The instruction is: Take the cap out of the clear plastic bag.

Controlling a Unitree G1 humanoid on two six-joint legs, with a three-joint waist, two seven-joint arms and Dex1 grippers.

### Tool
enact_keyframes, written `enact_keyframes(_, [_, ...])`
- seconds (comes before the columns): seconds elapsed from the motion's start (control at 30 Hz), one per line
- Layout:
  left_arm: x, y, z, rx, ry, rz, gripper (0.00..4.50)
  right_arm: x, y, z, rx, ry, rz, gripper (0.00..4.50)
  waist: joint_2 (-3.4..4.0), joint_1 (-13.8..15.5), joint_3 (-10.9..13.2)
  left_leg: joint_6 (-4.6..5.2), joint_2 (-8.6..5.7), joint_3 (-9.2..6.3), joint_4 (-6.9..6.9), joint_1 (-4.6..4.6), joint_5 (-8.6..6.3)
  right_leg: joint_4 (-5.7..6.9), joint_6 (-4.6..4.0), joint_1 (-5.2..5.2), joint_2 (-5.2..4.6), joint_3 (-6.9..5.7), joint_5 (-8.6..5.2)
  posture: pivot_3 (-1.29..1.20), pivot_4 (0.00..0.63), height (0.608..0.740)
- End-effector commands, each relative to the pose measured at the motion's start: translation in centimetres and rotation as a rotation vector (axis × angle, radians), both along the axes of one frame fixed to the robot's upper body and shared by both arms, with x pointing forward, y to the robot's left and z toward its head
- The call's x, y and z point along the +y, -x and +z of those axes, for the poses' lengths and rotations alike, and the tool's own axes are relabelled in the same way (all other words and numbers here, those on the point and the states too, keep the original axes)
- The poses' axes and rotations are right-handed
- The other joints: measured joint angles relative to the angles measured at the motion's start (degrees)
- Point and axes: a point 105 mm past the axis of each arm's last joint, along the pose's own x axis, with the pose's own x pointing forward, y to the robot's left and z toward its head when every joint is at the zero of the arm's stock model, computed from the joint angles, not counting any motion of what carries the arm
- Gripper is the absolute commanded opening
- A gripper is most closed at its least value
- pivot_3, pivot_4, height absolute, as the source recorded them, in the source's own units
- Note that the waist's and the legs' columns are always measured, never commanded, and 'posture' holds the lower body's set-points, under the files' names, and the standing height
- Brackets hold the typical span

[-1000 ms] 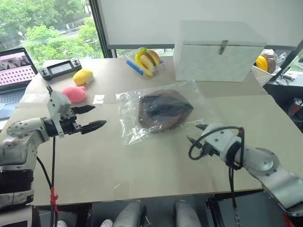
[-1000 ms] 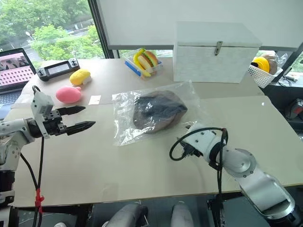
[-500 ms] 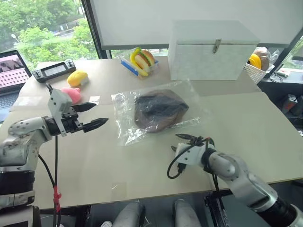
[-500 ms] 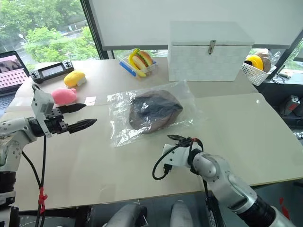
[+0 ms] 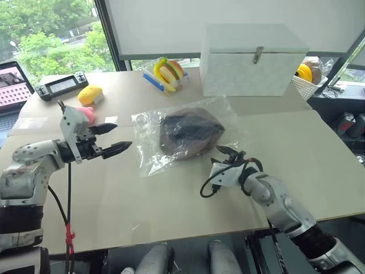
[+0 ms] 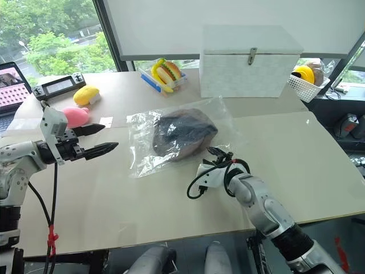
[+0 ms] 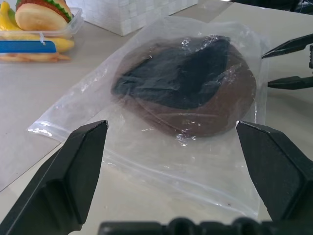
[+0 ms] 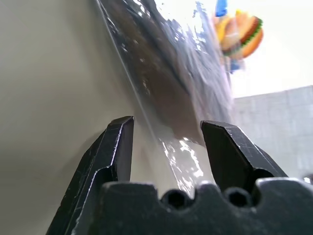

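You are at the opening step: the cap [image 5: 188,132] is fully inside the bag [image 5: 149,153], which lies flat on the desk [image 5: 171,200] in front of the white box [image 5: 251,60]. Nothing is gripped yet.

Your right gripper [image 5: 228,153] sits low at the bag's near right edge, its fingers [image 8: 117,147] partly apart with the plastic edge running up between them, not pinched. Your left gripper [image 5: 108,140] hangs above the desk, just short of the bag's left side, fingers [image 7: 73,171] spread wide and empty, aimed across at the cap.

Next, you probably need to close the right fingers on that edge of film alone, not on the cap beneath, so the bag is anchored. Then bring the left in toward the bag. I cannot tell which side is the mouth, so find it before reaching for the cap. The film is thin and glossy; expect it to slip or drag the whole bag along
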Motion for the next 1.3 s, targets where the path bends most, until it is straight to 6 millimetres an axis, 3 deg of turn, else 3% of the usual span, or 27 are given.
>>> enact_keyframes(0.03, [0.0,-0.2,1.2,-0.049,-0.006,0.004,4.50,1.3,-0.5,0.3,-0.025,0.016,0.048,3.31,0.00,-0.04,0.00,0.00,0.00,0.00,0.00,0.01,0.00,0.00,-0.01,0.01,0.01,0.00,0.01,0.00,0.150,0.740])
enact_keyframes(0.5, [-0.3,-0.5,1.1,-0.050,-0.006,0.000,4.50,5.1,-4.0,-0.1,-0.046,0.057,0.126,3.31,0.00,-0.88,0.00,-0.27,0.37,0.23,-0.08,0.22,-0.09,-0.01,-0.25,-0.03,0.33,0.05,0.15,0.00,0.150,0.740])
enact_keyframes(0.83, [-0.6,-0.5,0.9,-0.047,-0.005,-0.007,4.50,6.7,-4.6,-3.5,0.104,0.139,0.165,3.31,-0.03,-2.24,-0.03,-0.44,0.85,0.61,-0.30,1.01,-0.22,0.02,-0.38,0.30,0.58,0.05,0.23,0.00,0.150,0.740])
enact_keyframes(0.87, [-0.6,-0.5,0.9,-0.047,-0.005,-0.007,4.50,6.7,-4.6,-3.6,0.107,0.141,0.165,2.31,-0.03,-2.31,-0.03,-0.46,0.89,0.62,-0.30,1.03,-0.24,0.02,-0.39,0.30,0.64,0.06,0.23,0.00,0.150,0.740])
enact_keyframes(0.93, [-0.7,-0.5,0.7,-0.045,-0.007,-0.010,4.50,6.6,-4.7,-3.8,0.112,0.144,0.158,1.94,-0.03,-2.36,-0.03,-0.52,0.96,0.62,-0.30,1.04,-0.27,0.02,-0.43,0.27,0.74,0.09,0.25,0.00,0.150,0.740])
enact_keyframes(1.1, [-0.8,-0.5,0.7,-0.043,-0.009,-0.015,4.50,6.3,-4.8,-3.8,0.114,0.140,0.139,0.20,-0.07,-2.40,-0.06,-0.59,1.07,0.67,-0.30,1.05,-0.32,0.01,-0.53,0.23,0.86,0.13,0.29,0.00,0.150,0.740])
enact_keyframes(1.3, [-1.3,-0.6,0.5,-0.040,-0.011,-0.028,4.50,6.0,-5.2,-3.1,0.072,0.123,0.108,0.09,-0.17,-2.00,-0.13,-0.67,1.32,0.69,-0.30,1.11,-0.39,-0.07,-0.55,0.23,1.12,0.15,0.31,0.00,0.150,0.740])
